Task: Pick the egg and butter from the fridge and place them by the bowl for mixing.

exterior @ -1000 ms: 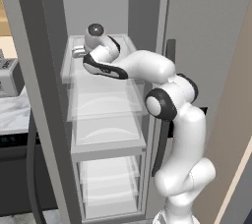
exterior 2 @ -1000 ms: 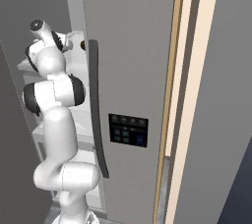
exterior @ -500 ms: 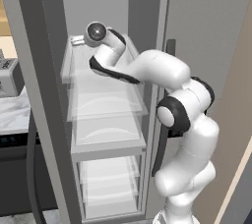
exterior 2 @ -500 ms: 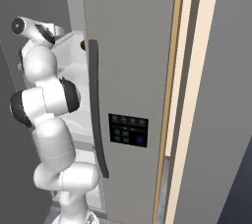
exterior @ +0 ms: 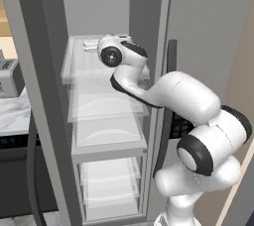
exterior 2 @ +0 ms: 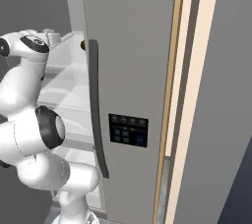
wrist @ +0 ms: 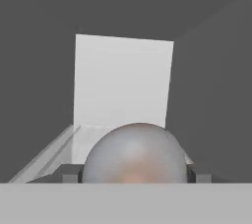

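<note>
The egg (wrist: 134, 154), a pale pinkish-grey ball, sits between my two dark fingertips (wrist: 71, 174) and touches both. My gripper (wrist: 134, 175) is shut on it. In the left base view the gripper (exterior: 89, 46) is just over the top glass shelf (exterior: 74, 69) of the open grey fridge (exterior: 30, 96), with the arm bent in from the right. The right base view shows the arm (exterior 2: 29, 51) reaching past the shut fridge door (exterior 2: 128, 46). The butter and the bowl are out of view.
Lower glass shelves (exterior: 109, 106) lie below the hand. The shut door carries a long dark handle (exterior 2: 96, 115) and a dark control panel (exterior 2: 128, 130). A small brown thing (exterior 2: 82, 45) peeks out by the door edge. A grey appliance (exterior: 7, 76) stands on a marble counter (exterior: 15, 116) at the left.
The hand has shifted a little right and down, out from the back of the top shelf. The elbow has swung out to the right and toward the cameras.
</note>
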Controlling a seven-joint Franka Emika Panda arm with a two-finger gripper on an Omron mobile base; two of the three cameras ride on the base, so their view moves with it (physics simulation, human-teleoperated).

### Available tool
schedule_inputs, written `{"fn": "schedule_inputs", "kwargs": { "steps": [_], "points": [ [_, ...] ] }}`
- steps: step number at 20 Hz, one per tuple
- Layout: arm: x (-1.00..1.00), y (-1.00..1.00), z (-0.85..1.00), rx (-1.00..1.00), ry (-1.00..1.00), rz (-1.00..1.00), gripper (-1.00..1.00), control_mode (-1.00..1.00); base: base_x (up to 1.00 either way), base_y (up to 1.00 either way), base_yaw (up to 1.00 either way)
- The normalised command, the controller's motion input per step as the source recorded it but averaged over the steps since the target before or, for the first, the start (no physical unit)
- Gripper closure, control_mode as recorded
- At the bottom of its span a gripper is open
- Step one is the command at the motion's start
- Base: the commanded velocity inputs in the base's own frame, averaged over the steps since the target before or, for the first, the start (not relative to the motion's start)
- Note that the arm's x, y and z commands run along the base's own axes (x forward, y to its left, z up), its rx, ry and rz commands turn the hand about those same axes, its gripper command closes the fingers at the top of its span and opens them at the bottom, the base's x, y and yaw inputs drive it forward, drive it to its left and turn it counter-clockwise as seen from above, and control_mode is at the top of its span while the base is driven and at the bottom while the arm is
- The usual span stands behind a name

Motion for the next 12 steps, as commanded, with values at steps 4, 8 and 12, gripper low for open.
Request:
{"fn": "schedule_inputs", "kwargs": {
  "steps": [4,8,12],
  "points": [
    [-1.00,-0.68,0.25,0.02,-0.01,-0.09,1.00,-1.00,0.00,0.00,0.00],
    [-1.00,-0.60,0.24,0.00,0.15,-0.08,1.00,-1.00,0.00,0.00,0.00],
    [-1.00,-0.55,0.22,0.00,0.29,-0.08,1.00,-1.00,0.00,0.00,0.00]
  ]
}}
